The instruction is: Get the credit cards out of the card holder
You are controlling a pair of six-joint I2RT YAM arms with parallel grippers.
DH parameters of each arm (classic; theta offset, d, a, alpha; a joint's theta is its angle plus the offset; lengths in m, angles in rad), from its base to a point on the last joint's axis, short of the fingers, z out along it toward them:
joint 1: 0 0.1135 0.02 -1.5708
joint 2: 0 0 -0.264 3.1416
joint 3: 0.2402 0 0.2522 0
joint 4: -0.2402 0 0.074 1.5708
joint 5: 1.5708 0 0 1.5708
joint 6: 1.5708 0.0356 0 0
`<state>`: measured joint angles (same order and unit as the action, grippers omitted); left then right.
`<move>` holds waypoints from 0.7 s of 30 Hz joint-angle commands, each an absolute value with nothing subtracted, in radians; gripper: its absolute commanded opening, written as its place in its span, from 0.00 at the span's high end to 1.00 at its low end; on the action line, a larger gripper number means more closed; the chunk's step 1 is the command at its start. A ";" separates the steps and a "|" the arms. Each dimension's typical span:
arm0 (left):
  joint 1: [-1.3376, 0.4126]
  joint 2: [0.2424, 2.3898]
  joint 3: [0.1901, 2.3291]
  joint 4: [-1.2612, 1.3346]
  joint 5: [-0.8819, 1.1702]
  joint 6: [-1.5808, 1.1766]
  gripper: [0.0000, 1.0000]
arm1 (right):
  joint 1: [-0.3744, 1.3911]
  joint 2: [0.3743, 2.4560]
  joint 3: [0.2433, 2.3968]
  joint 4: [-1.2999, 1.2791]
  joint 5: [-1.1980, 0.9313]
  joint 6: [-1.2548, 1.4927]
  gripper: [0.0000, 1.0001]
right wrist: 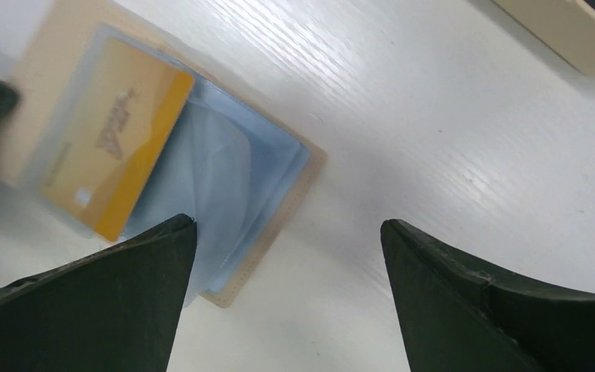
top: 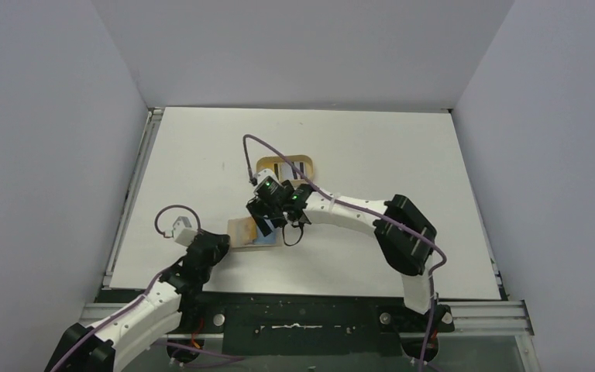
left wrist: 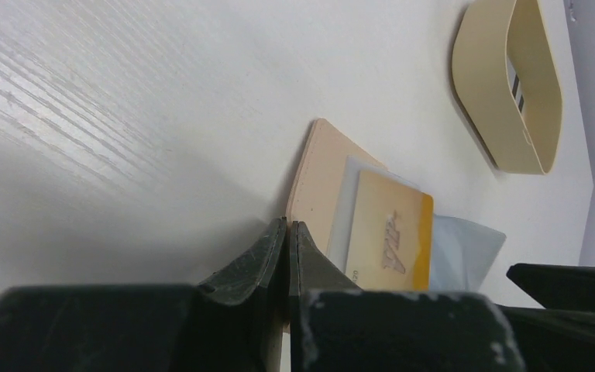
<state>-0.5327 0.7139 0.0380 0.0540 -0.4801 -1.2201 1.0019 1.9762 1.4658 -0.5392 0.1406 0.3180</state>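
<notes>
Tan oval tray (top: 262,164) sits toward the far middle of the white table (top: 403,139), rim up. Inside it lies a striped thing (top: 290,168), black and white, too small to tell what it is. Up close the table shows fine wood grain. Pale grey walls (top: 302,46) box in three sides, and a metal rail (top: 128,209) runs along the left edge.

- This is a robotics lab test cell, not a home or a shop: a bare white surface (top: 372,139) is boxed in on three sides by plain pale walls (top: 46,155).
- Aluminium rails (top: 480,314) run along its near and left edges.
- Two white-and-black robot arms, the left arm (top: 135,318) and the right arm (top: 356,218), are bolted at the near edge, with purple cables (top: 249,151) looped along them.
</notes>
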 commanded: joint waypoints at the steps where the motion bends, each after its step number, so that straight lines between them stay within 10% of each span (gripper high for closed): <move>1: -0.522 0.753 0.060 0.073 -0.542 -1.212 1.00 | 0.951 1.819 1.386 -0.388 -0.006 0.389 0.11; 6: -0.522 0.829 0.062 0.110 -0.529 -1.224 1.00 | 0.909 1.842 1.275 -0.073 -0.367 0.581 0.12; 21: -0.522 0.840 0.053 0.127 -0.524 -1.230 1.00 | 0.897 2.024 1.302 0.169 -0.557 0.815 0.14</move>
<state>-0.5282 0.8448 0.0475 0.1360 -0.5037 -1.2324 0.9009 1.9766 1.2694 0.0639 -0.5106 0.7395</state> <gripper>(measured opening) 0.008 0.869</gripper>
